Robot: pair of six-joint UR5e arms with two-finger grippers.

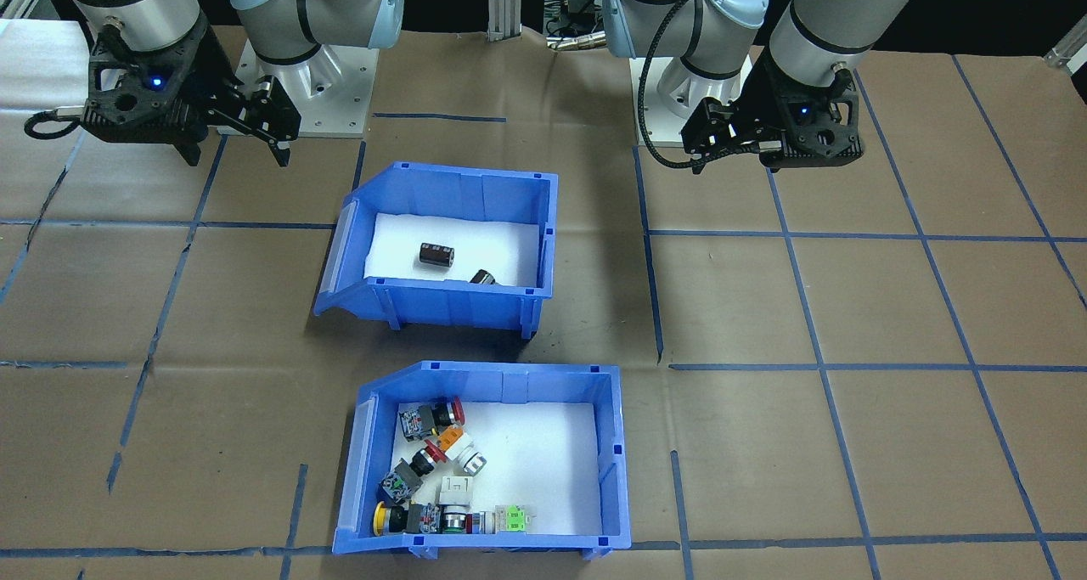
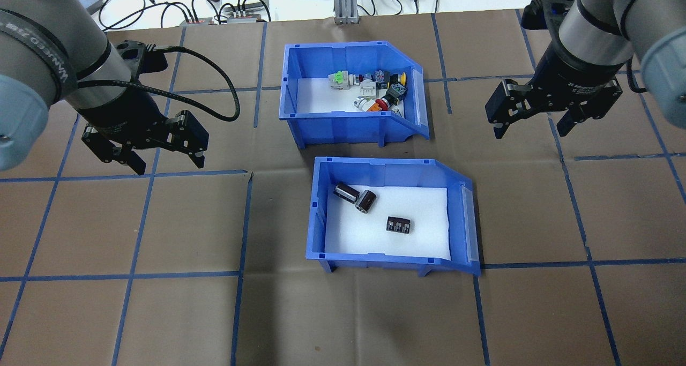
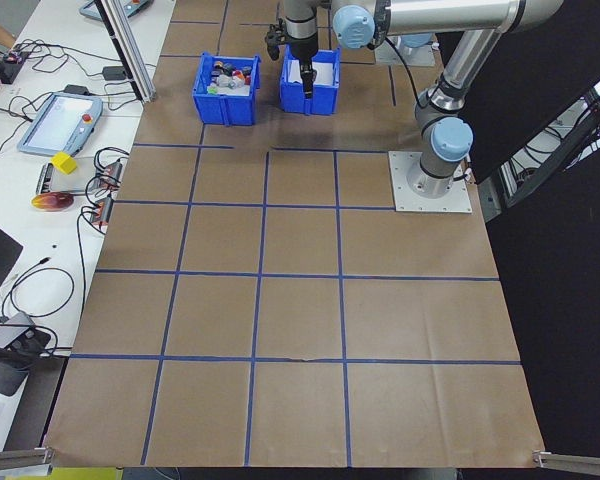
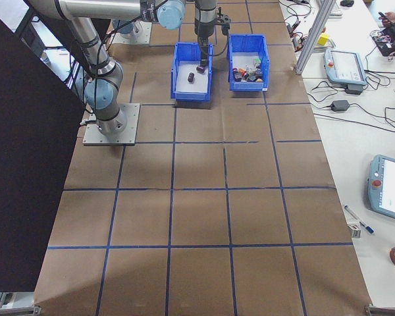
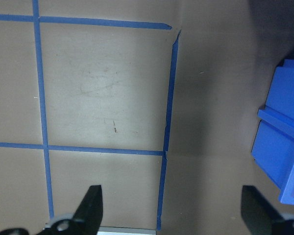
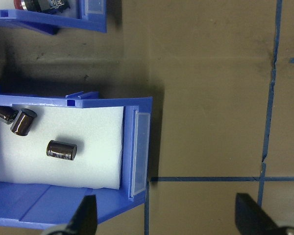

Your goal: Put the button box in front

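Observation:
The button box [image 1: 613,444], a blue bin with white foam and a cluster of coloured push-buttons [image 1: 429,470], sits on the table's far side from the robot [image 2: 343,124]. My left gripper [image 2: 167,162] hangs open over bare paper, well to the left of both bins; its fingers [image 5: 90,208] hold nothing. My right gripper [image 2: 530,127] is open too, above the table to the right of the button box. Its wrist view shows the box's lower edge [image 6: 49,22] at the top left.
A second blue bin [image 2: 375,258] with black cylinders [image 2: 355,196] stands between the robot and the button box, its open front toward my right side [image 6: 137,147]. Brown paper with blue tape lines covers the table. Cables and tablets lie beyond the far edge.

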